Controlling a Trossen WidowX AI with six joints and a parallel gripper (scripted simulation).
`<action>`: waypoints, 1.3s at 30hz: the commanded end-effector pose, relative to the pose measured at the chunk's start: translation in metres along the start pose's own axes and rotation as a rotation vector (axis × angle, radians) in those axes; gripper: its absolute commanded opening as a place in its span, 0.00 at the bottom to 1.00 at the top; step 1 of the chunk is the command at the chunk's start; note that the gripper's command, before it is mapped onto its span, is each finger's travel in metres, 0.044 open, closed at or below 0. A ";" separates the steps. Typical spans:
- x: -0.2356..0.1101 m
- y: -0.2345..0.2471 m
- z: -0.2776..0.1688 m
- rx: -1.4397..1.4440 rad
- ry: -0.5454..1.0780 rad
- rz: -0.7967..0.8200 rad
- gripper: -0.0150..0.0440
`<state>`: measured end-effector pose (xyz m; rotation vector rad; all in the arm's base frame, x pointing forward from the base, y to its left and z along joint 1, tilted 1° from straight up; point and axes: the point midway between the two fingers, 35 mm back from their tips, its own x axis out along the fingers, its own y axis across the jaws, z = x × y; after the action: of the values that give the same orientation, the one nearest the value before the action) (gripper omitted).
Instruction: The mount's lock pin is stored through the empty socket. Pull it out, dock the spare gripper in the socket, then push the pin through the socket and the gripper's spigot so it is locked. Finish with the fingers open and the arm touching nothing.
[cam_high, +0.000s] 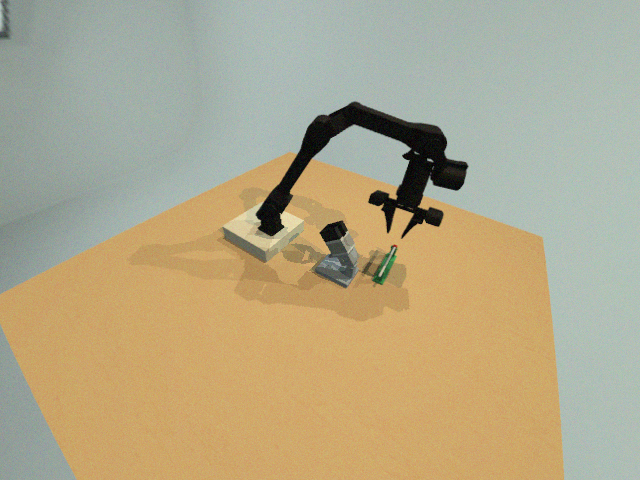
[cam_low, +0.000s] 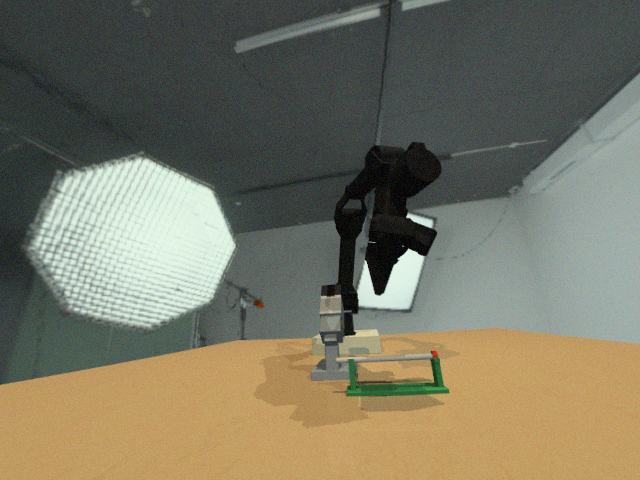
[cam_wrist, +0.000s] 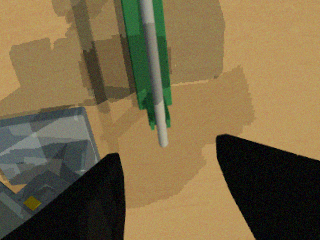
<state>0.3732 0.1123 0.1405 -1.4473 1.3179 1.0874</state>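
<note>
I read the fingers (cam_high: 388, 217) as partly spread with nothing between them; in the wrist view both dark tips frame bare table (cam_wrist: 200, 227); the gripper (cam_high: 399, 232) points down and hangs in the air, touching nothing. The lock pin (cam_wrist: 152, 60), a pale rod with a red head at its far end, lies ahead of the fingertips in the wrist view, its near end just beyond the gap and roughly centred on it; in the exterior view the pin (cam_low: 385, 357) rests level across the two uprights of a green cradle (cam_low: 397, 388), well below the gripper (cam_low: 381, 289). The grey mount (cam_high: 339, 262) stands just beside the cradle, on the side toward the arm's base (cam_high: 263, 235); a dark block (cam_high: 334, 230) sits in its top. From the wrist view a corner of the mount shows at lower left beside one finger.
</note>
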 end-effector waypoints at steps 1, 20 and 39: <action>0.011 -0.002 0.002 0.005 0.007 -0.002 0.56; 0.078 -0.004 0.015 0.005 0.008 -0.002 0.56; 0.108 -0.005 0.024 0.005 0.008 -0.002 0.56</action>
<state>0.3848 0.1118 0.0380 -1.4439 1.3135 1.0710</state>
